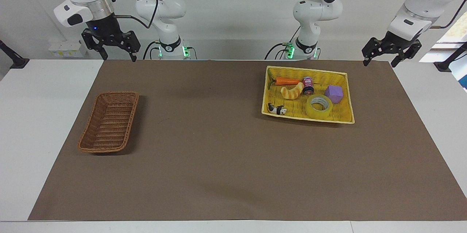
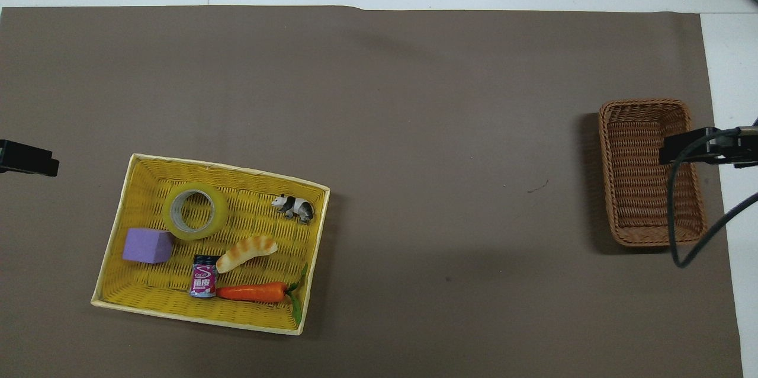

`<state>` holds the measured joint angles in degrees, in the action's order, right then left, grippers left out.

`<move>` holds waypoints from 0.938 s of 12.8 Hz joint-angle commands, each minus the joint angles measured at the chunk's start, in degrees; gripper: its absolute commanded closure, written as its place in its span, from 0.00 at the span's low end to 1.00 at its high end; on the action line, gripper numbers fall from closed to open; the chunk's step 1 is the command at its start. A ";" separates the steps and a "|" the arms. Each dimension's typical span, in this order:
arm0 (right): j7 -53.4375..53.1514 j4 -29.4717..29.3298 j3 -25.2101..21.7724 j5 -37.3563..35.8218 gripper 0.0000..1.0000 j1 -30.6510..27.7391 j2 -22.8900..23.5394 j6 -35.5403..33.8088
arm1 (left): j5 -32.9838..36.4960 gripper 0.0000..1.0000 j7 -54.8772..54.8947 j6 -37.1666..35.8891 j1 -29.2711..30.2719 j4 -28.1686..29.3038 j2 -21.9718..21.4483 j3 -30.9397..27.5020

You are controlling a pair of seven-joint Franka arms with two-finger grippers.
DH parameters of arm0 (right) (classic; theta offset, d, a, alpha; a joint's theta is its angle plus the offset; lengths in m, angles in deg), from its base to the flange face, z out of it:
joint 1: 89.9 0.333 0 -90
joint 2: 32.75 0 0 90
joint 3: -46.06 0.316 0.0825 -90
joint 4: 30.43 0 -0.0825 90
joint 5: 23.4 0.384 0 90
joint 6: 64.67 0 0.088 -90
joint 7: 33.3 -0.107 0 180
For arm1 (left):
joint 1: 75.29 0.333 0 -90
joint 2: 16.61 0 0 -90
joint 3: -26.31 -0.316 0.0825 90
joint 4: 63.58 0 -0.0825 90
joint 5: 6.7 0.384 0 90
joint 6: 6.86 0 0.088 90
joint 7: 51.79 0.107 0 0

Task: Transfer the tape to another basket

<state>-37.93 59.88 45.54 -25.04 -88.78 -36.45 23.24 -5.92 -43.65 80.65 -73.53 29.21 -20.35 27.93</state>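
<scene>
The tape (image 1: 319,106) (image 2: 195,211), a translucent yellow roll with a pale core, lies flat in the yellow basket (image 1: 306,69) (image 2: 225,167), beside a purple cube (image 1: 334,94). The brown wicker basket (image 1: 109,123) (image 2: 642,188) stands empty at the right arm's end of the mat. My left gripper (image 1: 379,63) (image 2: 26,157) hangs open in the air over the mat's edge at the left arm's end, apart from the yellow basket. My right gripper (image 1: 120,57) (image 2: 704,147) hangs open and high over the mat's edge at its own end, holding nothing.
In the yellow basket with the tape lie a carrot (image 1: 286,81), a croissant toy (image 1: 292,91), a small can (image 1: 308,85) and a panda figure (image 1: 276,109). Brown mat (image 1: 219,152) spreads between the two baskets. The right arm's cable (image 2: 675,236) hangs over the wicker basket in the overhead view.
</scene>
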 commanded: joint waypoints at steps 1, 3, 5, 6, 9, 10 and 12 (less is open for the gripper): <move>1.19 1.09 0.17 0.49 0.00 -0.42 -0.78 0.51 | -1.30 0.00 3.52 0.64 0.35 4.64 -3.10 -0.47; 1.11 1.09 0.17 0.49 0.00 -0.42 -0.78 0.51 | -1.66 0.00 3.55 0.91 0.88 4.41 -2.94 -0.47; 1.11 1.09 0.17 0.49 0.00 -0.42 -0.78 0.51 | -1.66 0.00 3.81 1.27 0.97 4.50 -2.94 -0.56; 1.11 1.09 0.17 0.49 0.00 -0.42 -0.78 0.51 | -1.66 0.00 3.81 1.27 0.97 4.50 -2.94 -0.56; 1.02 1.09 0.17 0.49 0.00 -0.42 -0.78 0.51 | -1.66 0.00 4.08 1.00 0.97 4.50 -3.03 -0.56; 1.02 1.09 0.17 0.49 0.00 -0.42 -0.78 0.51 | -1.66 0.00 4.08 0.83 0.97 4.50 -3.03 -0.56; 1.02 1.09 0.17 0.58 0.00 -0.42 -0.78 0.51 | -1.66 0.00 4.43 -0.31 1.05 4.41 -3.12 -0.65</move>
<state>-37.93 59.89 45.54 -25.04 -88.78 -36.45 23.24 -6.63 -40.57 80.61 -73.28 31.82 -21.83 27.26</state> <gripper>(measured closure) 0.000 0.000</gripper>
